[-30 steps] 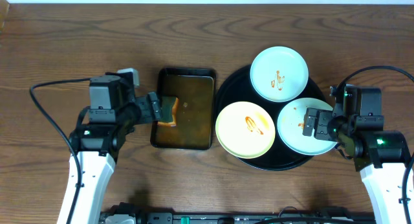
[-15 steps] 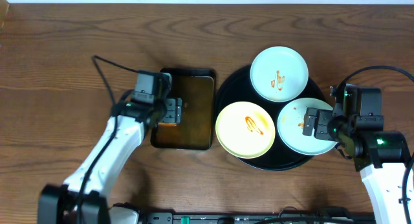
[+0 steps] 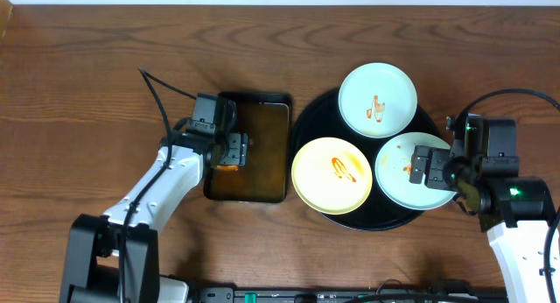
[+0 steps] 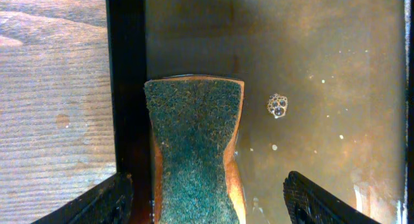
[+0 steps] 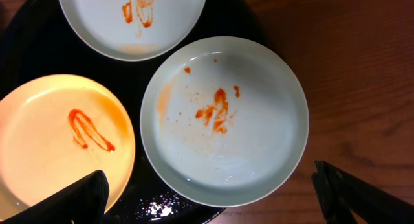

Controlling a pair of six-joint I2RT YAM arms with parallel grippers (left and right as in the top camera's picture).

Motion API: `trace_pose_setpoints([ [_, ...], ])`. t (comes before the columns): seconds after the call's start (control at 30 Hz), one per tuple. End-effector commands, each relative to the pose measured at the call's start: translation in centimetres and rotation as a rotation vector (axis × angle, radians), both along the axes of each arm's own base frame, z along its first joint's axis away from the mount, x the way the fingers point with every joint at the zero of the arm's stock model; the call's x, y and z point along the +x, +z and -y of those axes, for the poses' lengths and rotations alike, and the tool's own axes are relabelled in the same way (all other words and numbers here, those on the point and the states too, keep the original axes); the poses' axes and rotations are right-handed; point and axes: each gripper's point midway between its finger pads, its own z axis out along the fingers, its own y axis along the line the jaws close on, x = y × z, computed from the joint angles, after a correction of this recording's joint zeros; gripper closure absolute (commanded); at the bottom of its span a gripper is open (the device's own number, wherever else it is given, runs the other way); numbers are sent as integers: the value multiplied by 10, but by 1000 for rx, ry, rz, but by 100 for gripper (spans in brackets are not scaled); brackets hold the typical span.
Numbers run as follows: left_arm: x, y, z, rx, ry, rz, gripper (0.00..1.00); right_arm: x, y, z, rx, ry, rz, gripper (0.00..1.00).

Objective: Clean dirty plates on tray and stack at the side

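Three plates lie on the round black tray (image 3: 305, 128). A mint plate (image 3: 377, 100) sits at the back and a cream-yellow plate (image 3: 333, 174) at the front left. Another mint plate (image 3: 401, 167) sits at the front right, overhanging the rim. All three have orange sauce smears. My right gripper (image 3: 430, 166) is open above the front right mint plate (image 5: 223, 117), its fingers (image 5: 210, 191) wide apart and empty. My left gripper (image 3: 234, 151) is open over the dark pan. Its fingers (image 4: 204, 198) straddle a green-topped orange sponge (image 4: 194, 140) without closing on it.
The rectangular dark pan (image 3: 262, 176) holds brownish water with a few bubbles and stands left of the tray. The sponge lies against the pan's left wall (image 4: 126, 88). Brown wood tabletop (image 3: 105, 75) surrounds everything. A black cable trails from the left arm.
My left arm has swung right over the pan, bringing the gripper above the sponge. The right arm and the plates have not moved.
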Motion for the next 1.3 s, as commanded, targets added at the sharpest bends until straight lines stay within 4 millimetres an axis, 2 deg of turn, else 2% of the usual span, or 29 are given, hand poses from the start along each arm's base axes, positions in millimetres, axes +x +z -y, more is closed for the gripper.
trace_pose_setpoints([
  [0.0,6,-4,2,0,-8,-5,24,4,9,3,-2,-3,27,1],
  [0.17,6,-16,3,4,-9,-28,25,4,9,3,-2,-3,27,1],
  [0.23,6,-21,3,5,-6,-38,30,4,9,3,-2,-3,27,1],
  [0.27,6,-22,3,5,-5,-41,35,4,9,3,-2,-3,27,1],
  [0.37,6,-23,3,0,5,-43,58,4,9,3,-2,-3,27,1],
  [0.4,6,-23,3,1,5,-44,71,4,9,3,-2,-3,27,1],
  [0.43,6,-23,3,0,8,-45,75,4,9,3,-2,-3,27,1],
  [0.6,3,-25,9,-7,12,-52,79,2,8,5,-13,-10,19,2],
  [0.83,-8,-40,17,8,-20,-99,82,-9,4,29,-81,-158,-21,5],
  [0.87,-9,-43,17,11,-21,-109,91,-12,3,35,-92,-201,-30,5],
  [0.93,-9,-44,17,15,-20,-110,92,-14,3,41,-93,-226,-37,5],
  [1.07,-4,-31,18,3,-20,-71,93,-16,2,56,-73,-288,-38,5],
  [1.17,4,0,21,-29,-3,14,93,-14,0,62,-27,-265,-45,7],
  [1.23,7,15,22,-48,9,56,93,-14,-6,66,1,-264,-63,13],
  [1.27,8,21,22,-54,9,74,93,-14,-9,68,7,-270,-76,20],
])
